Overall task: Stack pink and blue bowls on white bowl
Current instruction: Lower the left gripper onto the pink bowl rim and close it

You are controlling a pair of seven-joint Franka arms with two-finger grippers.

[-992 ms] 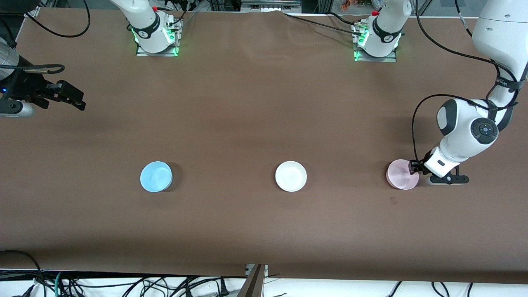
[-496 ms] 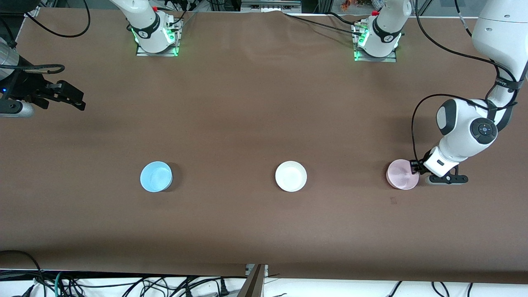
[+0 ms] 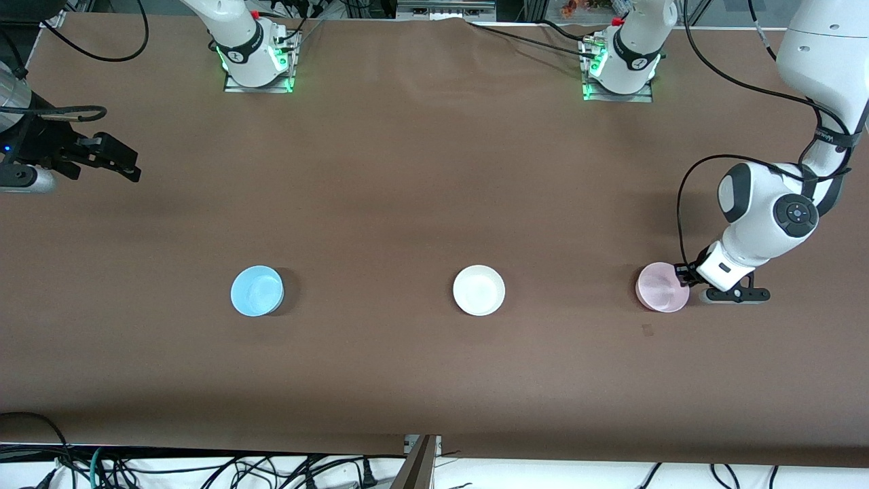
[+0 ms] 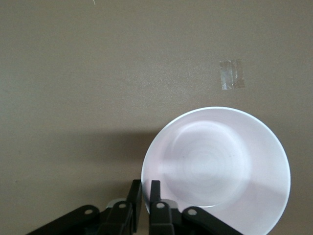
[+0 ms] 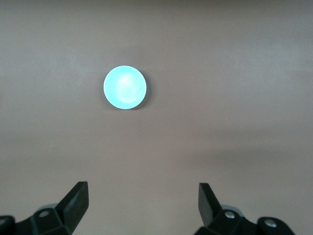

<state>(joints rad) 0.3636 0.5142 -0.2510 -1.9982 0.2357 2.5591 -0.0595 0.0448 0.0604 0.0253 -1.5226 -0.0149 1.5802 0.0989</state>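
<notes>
- right end effector [image 3: 125, 163]: it hangs in the air over the bare bench [image 3: 407, 170] at the right arm's end, just as it did a second ago. its fingers [image 5: 76, 198] stand wide apart with nothing between them. this arm waits.
- blue bowl [image 3: 256, 291]: it sits upright on the bench toward the right arm's end, untouched and unmoved over the last second. it holds nothing. the right wrist view shows it well apart from that arm's fingers.
- white bowl [image 3: 479, 290]: it sits upright at the middle of the row, between the other two and well apart from both. it holds nothing, so no stacking has begun.
- pink bowl [image 3: 661, 287]: it sits on the bench toward the left arm's end and has not shifted over the last second. it holds nothing. a small strip of tape [image 4: 232, 75] lies on the bench near it.
- left end effector [image 3: 681, 274]: it is down at the pink bowl's rim on the side toward the left arm's end. the arm has barely moved in the last second, only a slight settling of the wrist. in the left wrist view the fingers [image 4: 134, 193] are drawn nearly together with the rim between them, still closing and not yet clamped on the pink bowl.
- meaning for the task: the grip is still being made and the bowl is not yet raised, so the next move is likely a lift and a carry to the white bowl. a pinch on a thin rim could let the bowl tilt.
</notes>
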